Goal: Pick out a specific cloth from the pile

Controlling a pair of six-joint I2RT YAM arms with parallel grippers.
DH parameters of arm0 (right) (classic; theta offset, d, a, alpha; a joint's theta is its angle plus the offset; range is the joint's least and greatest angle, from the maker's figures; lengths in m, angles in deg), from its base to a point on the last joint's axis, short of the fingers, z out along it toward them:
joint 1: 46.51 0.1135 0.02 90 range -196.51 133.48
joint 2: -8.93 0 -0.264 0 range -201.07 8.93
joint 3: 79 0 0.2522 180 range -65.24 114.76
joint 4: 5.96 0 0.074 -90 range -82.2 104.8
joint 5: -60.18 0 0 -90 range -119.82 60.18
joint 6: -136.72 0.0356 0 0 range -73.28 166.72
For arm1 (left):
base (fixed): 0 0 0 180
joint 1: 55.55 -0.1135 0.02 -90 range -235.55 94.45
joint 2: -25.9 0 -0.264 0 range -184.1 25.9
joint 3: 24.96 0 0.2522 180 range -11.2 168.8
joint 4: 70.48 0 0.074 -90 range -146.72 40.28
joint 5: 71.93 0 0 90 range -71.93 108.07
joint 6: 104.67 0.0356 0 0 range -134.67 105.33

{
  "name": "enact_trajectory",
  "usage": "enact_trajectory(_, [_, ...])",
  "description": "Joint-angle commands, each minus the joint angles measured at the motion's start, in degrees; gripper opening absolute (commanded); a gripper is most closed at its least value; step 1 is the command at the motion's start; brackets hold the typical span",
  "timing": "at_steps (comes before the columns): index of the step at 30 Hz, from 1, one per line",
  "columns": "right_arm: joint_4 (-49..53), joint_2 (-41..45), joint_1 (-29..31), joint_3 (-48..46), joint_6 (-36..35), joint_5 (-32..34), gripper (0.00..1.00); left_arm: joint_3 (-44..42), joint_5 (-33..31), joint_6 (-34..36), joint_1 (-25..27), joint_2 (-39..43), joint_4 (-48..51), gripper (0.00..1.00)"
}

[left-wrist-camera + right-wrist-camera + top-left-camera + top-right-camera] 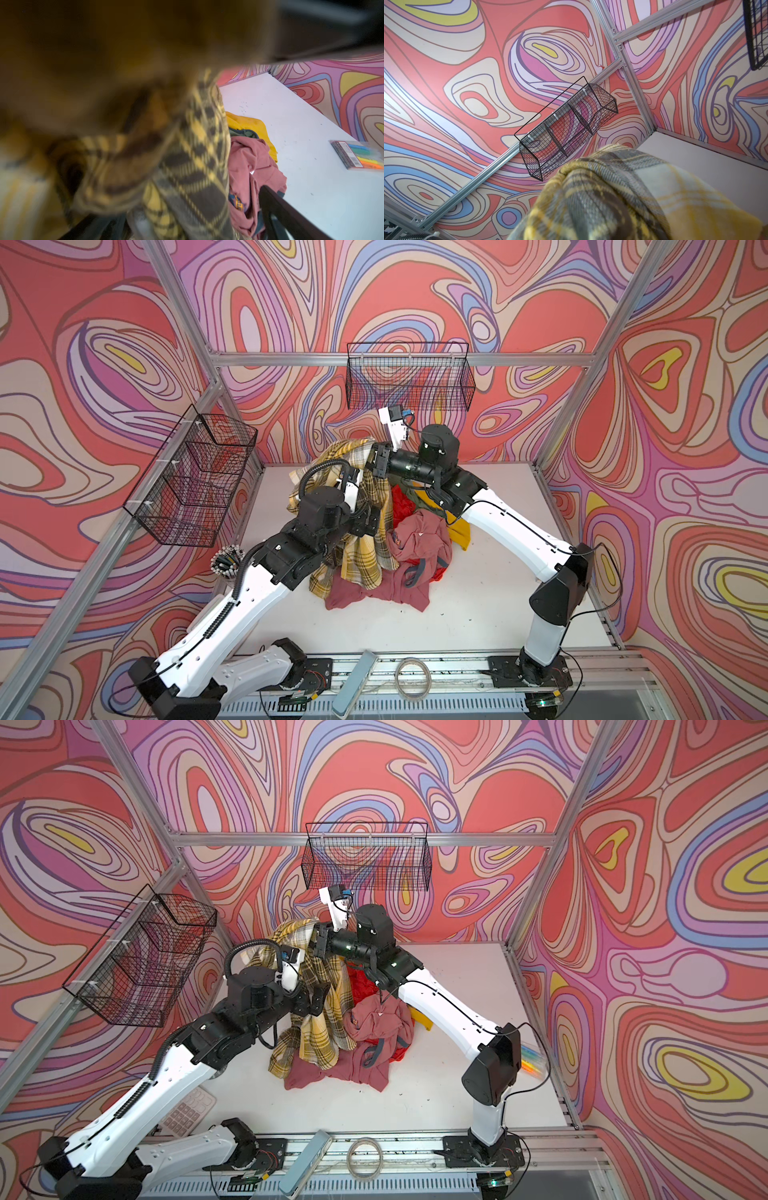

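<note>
The right pincer pinches the plaid cloth aloft; the left pincer gapes empty beside it. The hem drapes on the pile, not yet clear.

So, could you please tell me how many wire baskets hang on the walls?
2: the left basket on the left wall, the back basket on the rear wall.

Your plaid flannel cloth shows yellow and cream squares crossed by dark brown lines. In the pile you've got a dusty pink garment, a bright red garment and a mustard-yellow cloth. The walls swirl coral, lilac, blue and yellow; wire basket black, tabletop white.
</note>
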Motion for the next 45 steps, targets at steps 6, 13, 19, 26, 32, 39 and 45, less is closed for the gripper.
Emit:
enact_trajectory(6, [-4.6, 8.7, 0.4, -7.0, 1.8, 0.6, 0.0, 0.5, -4.7, 0.2, -0.2, -5.9, -15.9, 0.95])
enact_trajectory(13, [-0.9, 11.9, -1.2, -11.4, 0.9, 1.4, 0.0, 1.3, -0.3, 1.2, -0.2, -8.0, -20.3, 0.18])
enact_trajectory(19, [3.0, 16.1, -4.5, -17.8, -2.0, 4.9, 0.02, 3.9, 0.6, 2.3, -0.2, -4.5, -16.2, 0.0])
enact_trajectory(26, [11.1, 17.7, -4.7, -21.6, -9.5, 7.7, 0.61, 10.6, -4.5, 4.2, -0.2, 1.7, -6.2, 0.0])
enact_trajectory(32, [12.2, 21.4, -4.6, -31.7, -17.6, 9.0, 0.83, 16.6, -5.5, 4.0, -0.2, 4.3, 0.0, 0.0])
enact_trajectory(39, [16.4, 21.7, -1.1, -41.4, -30.3, 9.9, 0.76, 18.8, -11.4, 3.1, -0.2, 7.3, 6.2, 0.0])
enact_trajectory(45, [15.5, 18.6, 3.4, -45.0, -35.7, 10.8, 0.76, 21.5, -19.0, 7.2, -0.2, 9.6, 9.3, 0.0])
